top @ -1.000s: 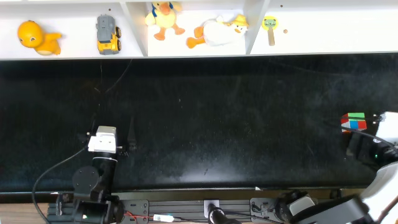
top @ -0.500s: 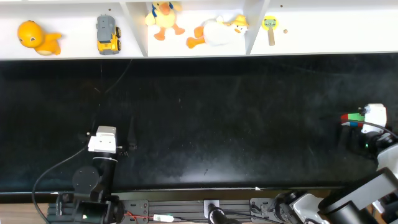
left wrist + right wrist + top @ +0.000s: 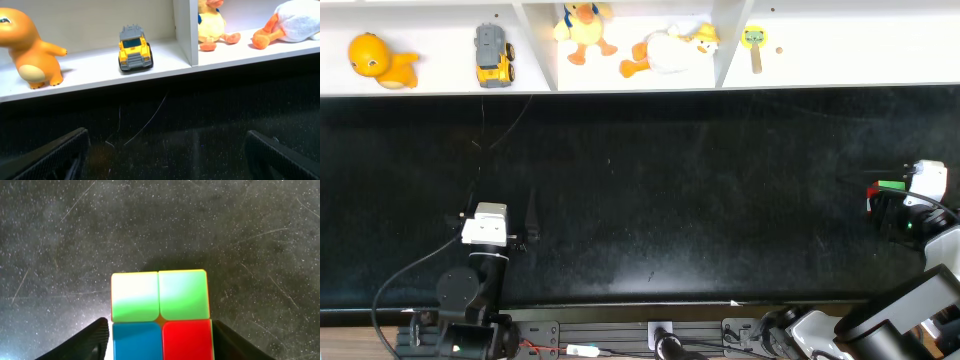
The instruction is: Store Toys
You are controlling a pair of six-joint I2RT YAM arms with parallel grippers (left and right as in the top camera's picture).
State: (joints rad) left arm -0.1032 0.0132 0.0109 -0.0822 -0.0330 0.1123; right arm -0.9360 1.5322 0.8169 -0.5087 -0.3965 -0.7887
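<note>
Right wrist view sets the cube [image 3: 160, 315] squarely between the spread fingers of the right gripper [image 3: 160, 326], which straddle it without clearly pinching it. The cube rests on the table [image 3: 670, 180], well apart from the shelf [image 3: 840, 70], toward its right end. The fingers should probably close evenly on two flat faces before any lift. The left gripper [image 3: 166, 134] hangs wide open and empty, facing the shelf.

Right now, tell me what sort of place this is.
Probably a robot lab bench set up for toy sorting: a black table, a white shelf divided into compartments holding a truck and a duck, and a cube on the table.
</note>
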